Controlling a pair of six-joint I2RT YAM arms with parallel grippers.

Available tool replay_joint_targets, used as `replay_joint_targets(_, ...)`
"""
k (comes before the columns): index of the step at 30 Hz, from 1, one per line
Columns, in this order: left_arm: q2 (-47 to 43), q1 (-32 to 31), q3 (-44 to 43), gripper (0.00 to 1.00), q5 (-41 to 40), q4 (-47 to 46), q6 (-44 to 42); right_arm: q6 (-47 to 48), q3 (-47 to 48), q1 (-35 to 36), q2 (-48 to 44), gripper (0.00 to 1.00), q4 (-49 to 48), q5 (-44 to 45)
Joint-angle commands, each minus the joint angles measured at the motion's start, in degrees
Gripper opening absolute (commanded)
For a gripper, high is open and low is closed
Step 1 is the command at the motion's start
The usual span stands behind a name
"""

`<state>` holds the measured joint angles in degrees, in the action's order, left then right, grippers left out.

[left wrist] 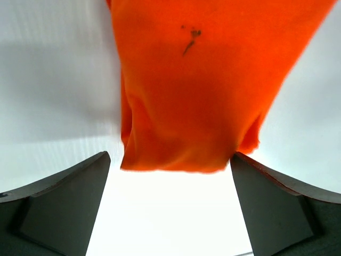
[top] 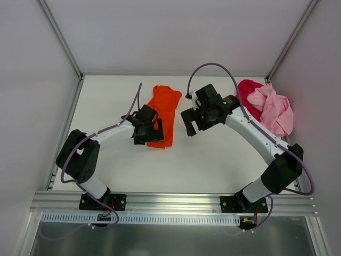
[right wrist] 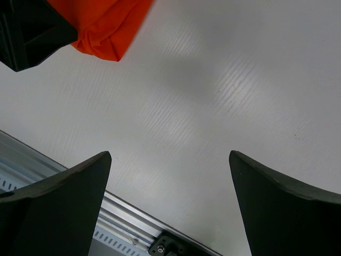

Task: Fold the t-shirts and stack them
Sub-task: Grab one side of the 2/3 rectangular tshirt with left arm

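Observation:
The orange t-shirt (top: pixel 166 112) lies folded into a long strip at mid-table. It fills the top of the left wrist view (left wrist: pixel 202 90), with a small dark mark on it and its near edge between my fingertips. My left gripper (top: pixel 152 133) (left wrist: pixel 169 156) is open and empty at the strip's near-left end. My right gripper (top: pixel 193 127) (right wrist: pixel 169 154) is open and empty above bare table, just right of the strip; an orange corner (right wrist: pixel 106 26) shows there. The pink t-shirt (top: pixel 274 109) lies crumpled on the red t-shirt (top: pixel 246 93) at the back right.
White walls close in the table on the left, back and right. An aluminium rail (top: pixel 170 200) (right wrist: pixel 133 224) runs along the near edge by the arm bases. The left gripper's black body (right wrist: pixel 26 32) shows in the right wrist view's top-left corner.

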<state>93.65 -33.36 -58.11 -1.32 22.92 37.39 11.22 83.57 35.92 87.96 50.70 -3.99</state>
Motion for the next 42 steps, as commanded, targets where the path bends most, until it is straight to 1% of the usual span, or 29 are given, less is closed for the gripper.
replay_joint_targets(1,-6.9,-0.7,-1.1,0.99,-3.9,3.7,3.4,0.4,0.6,-0.2,0.1,1.00,-1.0,-1.3)
replay_joint_targets(4,-7.4,-0.8,-0.3,0.99,-5.4,3.8,4.3,0.3,0.7,-0.2,0.2,1.00,-1.6,-2.0)
replay_joint_targets(7,-6.9,-0.9,0.2,0.99,-4.3,4.2,5.5,0.2,1.1,-0.1,0.5,1.00,-1.5,-2.9)
replay_joint_targets(8,-7.2,-1.2,1.5,0.99,-3.6,2.9,5.6,0.2,1.1,-0.1,0.5,1.00,-1.4,-2.8)
replay_joint_targets(10,-7.1,-2.3,0.9,0.99,-7.3,4.8,5.4,0.2,0.8,-0.1,0.5,1.00,-1.3,-2.7)
replay_joint_targets(12,-5.9,-2.8,-0.2,0.99,-8.4,6.3,4.8,0.1,0.5,-0.2,0.2,1.00,-1.5,-2.8)
replay_joint_targets(16,-5.9,-2.8,1.8,0.98,-5.9,4.7,6.3,0.2,0.0,-0.1,0.0,1.00,-1.3,-2.8)
replay_joint_targets(20,-5.5,-3.2,2.4,0.98,-5.4,5.5,9.1,0.1,-0.1,-0.1,-0.2,1.00,-1.4,-3.0)
replay_joint_targets(23,-4.8,-3.8,3.8,0.97,-4.6,3.3,10.0,0.1,-0.1,-0.1,-0.2,1.00,-1.3,-3.1)
replay_joint_targets(33,1.4,-4.2,1.6,0.95,-6.8,0.2,9.6,-0.1,-2.2,-0.2,-1.3,1.00,-1.7,-4.1)
replay_joint_targets(42,3.6,-4.3,-1.3,0.92,-10.5,-0.4,7.8,-0.1,-2.8,-0.2,-1.2,1.00,-1.9,-4.5)
